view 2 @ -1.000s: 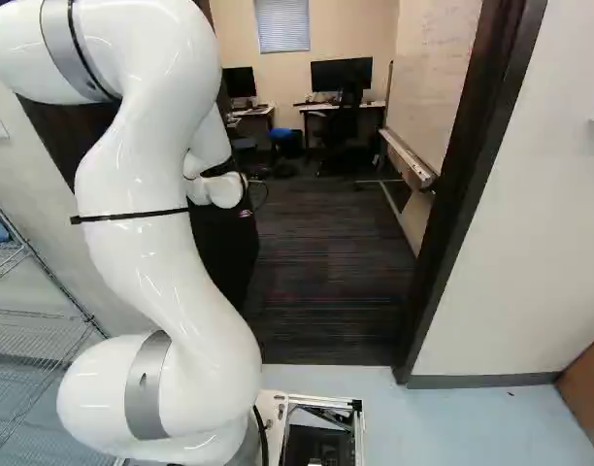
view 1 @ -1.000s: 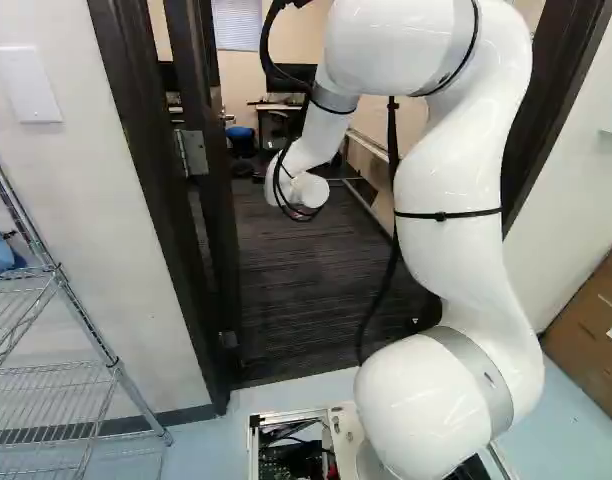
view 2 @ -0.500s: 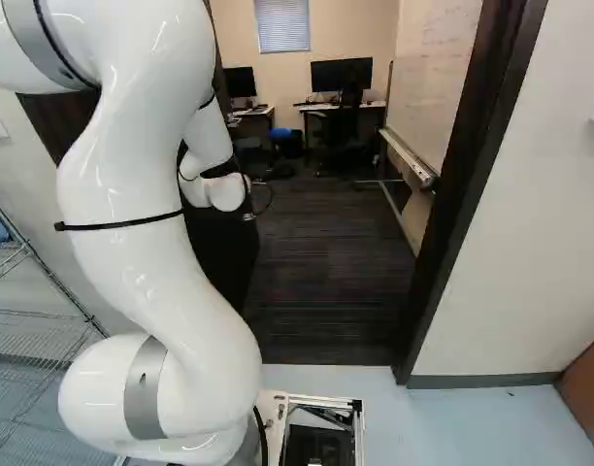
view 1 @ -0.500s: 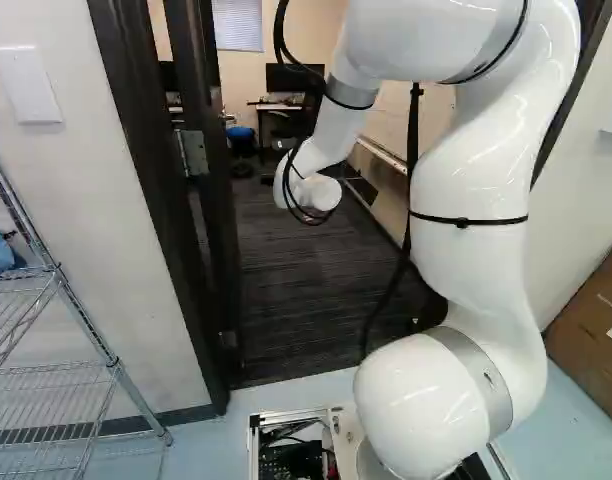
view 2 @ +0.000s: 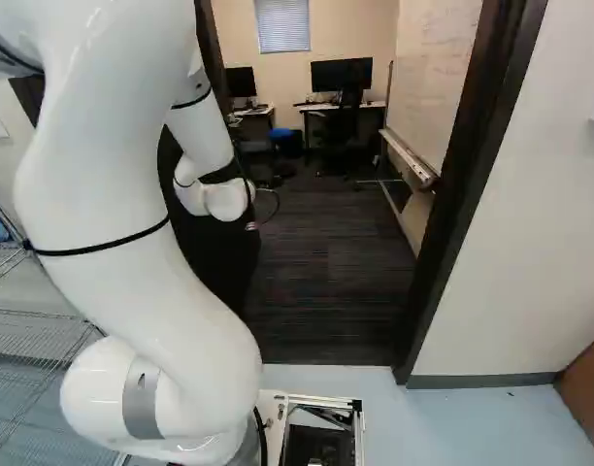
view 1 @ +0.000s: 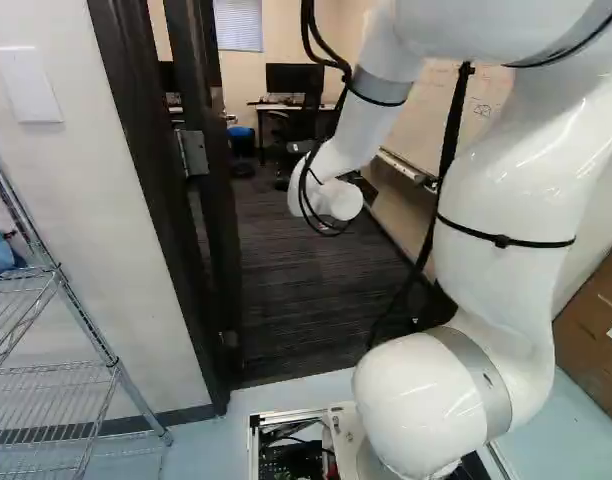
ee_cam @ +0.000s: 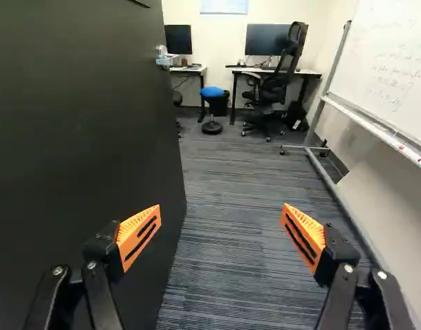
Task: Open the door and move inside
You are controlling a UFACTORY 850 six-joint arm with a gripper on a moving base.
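Currently, the door (ee_cam: 80, 137) stands swung into the room beside the gripper (ee_cam: 221, 210), whose fingers are apart, gripping nothing. Ungripped, it may drift back and strike the arm (view 1: 506, 200); off-center travel may scrape the mobile base (view 2: 272, 400) against the door frame (view 2: 462, 194).

arm (view 2: 127, 233) left | doorway (view 2: 462, 194) ahead | monitors (view 2: 340, 75) beyond | whiteboard (view 2: 435, 87) right

We had free room over the dark striped carpet (ee_cam: 231, 240), between the flat black door (ee_cam: 80, 130) and the metal-framed whiteboard (ee_cam: 393, 65); a black office chair (ee_cam: 274, 86) stood farther in.
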